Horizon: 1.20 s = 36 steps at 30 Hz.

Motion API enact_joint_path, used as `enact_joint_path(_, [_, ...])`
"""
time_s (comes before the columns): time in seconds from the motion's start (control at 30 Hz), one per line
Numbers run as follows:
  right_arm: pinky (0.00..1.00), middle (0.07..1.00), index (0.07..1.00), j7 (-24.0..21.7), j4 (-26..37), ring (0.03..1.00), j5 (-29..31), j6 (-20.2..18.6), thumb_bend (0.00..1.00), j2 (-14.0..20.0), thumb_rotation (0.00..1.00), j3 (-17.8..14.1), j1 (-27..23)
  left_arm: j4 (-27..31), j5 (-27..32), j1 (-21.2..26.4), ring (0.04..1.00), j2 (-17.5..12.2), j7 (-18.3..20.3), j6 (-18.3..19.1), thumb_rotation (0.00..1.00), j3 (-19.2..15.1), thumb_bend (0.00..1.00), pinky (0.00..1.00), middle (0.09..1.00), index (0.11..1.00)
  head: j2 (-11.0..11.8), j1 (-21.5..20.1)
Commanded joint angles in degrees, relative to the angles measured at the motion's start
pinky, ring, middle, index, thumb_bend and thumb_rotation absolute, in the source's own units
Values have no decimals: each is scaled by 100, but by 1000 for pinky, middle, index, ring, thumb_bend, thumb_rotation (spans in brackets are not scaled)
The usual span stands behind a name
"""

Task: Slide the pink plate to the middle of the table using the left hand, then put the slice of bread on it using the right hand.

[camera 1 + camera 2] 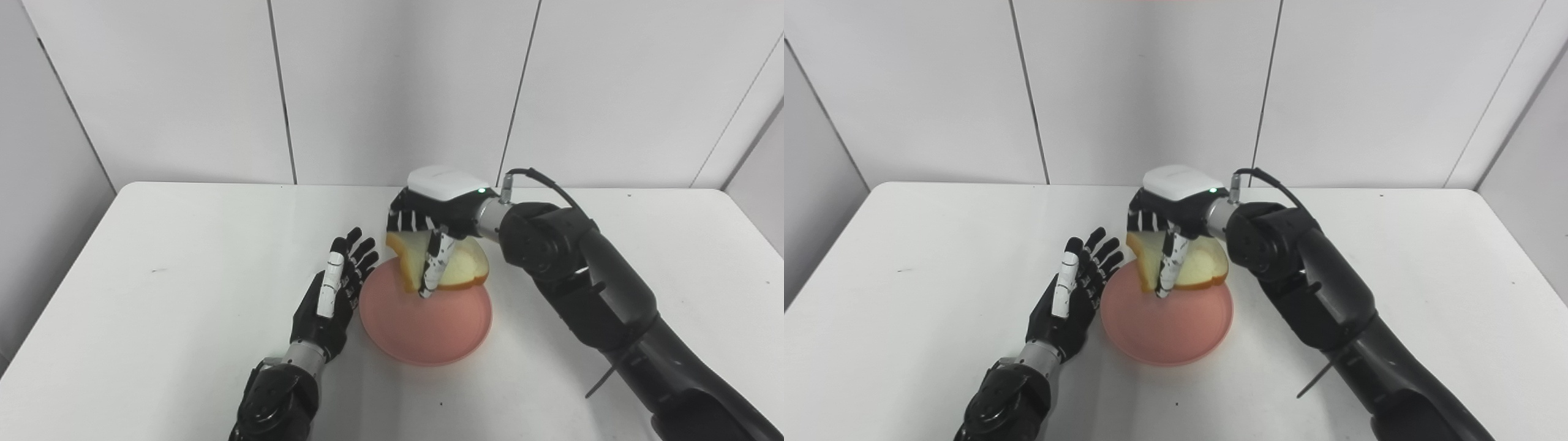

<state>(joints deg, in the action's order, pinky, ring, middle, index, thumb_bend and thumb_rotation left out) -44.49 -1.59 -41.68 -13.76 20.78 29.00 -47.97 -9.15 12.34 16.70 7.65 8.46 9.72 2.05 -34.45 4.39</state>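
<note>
Left robot hand [334,291] open beside pink plate [429,331], right robot hand [429,214] gripping tilted golden-crusted bread slice [462,266] above it

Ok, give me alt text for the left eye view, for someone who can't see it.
The right hand holds a slice of bread tilted over the far edge of a pink plate in the middle of a white table. The left hand rests open beside the plate's left rim, fingers spread.
</note>
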Motion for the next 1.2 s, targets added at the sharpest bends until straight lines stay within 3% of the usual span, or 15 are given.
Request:
enact_joint_path(0.0, [391,490,540,-104,114,385,-86,-186,512,5,0,-44,-300,132,16,37,955,72,-94,79,914,-21,782,971,953,963,-12,-12])
enact_joint_path(0.13, [326,475,553,-199,116,365,-146,-205,509,-2,0,7,-248,163,31,40,956,55,-86,117,919,-16,783,973,954,962,-26,-29])
enact_joint_path(0.3, [347,495,541,-150,16,378,-147,69,511,33,0,118,-168,156,64,54,957,47,-77,116,909,-30,781,974,954,958,-33,-39])
enact_joint_path(0.5, [309,463,550,-22,-172,360,18,93,508,-53,0,115,-28,169,81,50,958,46,-64,102,908,-33,779,976,954,957,-47,-46])
enact_joint_path(0.6, [339,459,547,146,-238,374,36,215,511,-75,0,108,62,177,82,53,955,67,-81,91,903,-47,782,977,951,955,-69,-51])
enact_joint_path(0.73, [421,481,552,108,-164,402,47,95,512,-101,0,86,61,164,64,71,951,67,-90,69,902,-50,785,970,949,951,-68,-63])
enact_joint_path(0.77, [469,608,692,94,-142,539,28,69,647,-99,43,93,55,159,59,72,951,66,-91,65,902,-50,784,967,951,951,-68,-63])
enact_joint_path(0.83, [574,744,799,55,-38,688,-40,-30,714,-98,132,95,54,144,46,79,955,45,-67,53,909,-34,784,968,957,956,-60,-60])
enact_joint_path(0.87, [679,837,871,39,32,791,-69,-71,746,-95,224,88,56,156,54,80,963,32,-48,79,915,-26,781,973,963,962,-58,-61])
enact_joint_path(1.0, [797,946,949,-2,199,900,-114,-68,774,-65,376,68,36,159,85,86,971,16,-8,84,924,-24,771,974,969,972,-49,-67])
enact_joint_path(1.17, [822,995,984,84,329,945,-243,-75,823,-74,469,34,40,196,92,75,981,26,-19,119,932,-21,764,981,970,971,-39,-66])
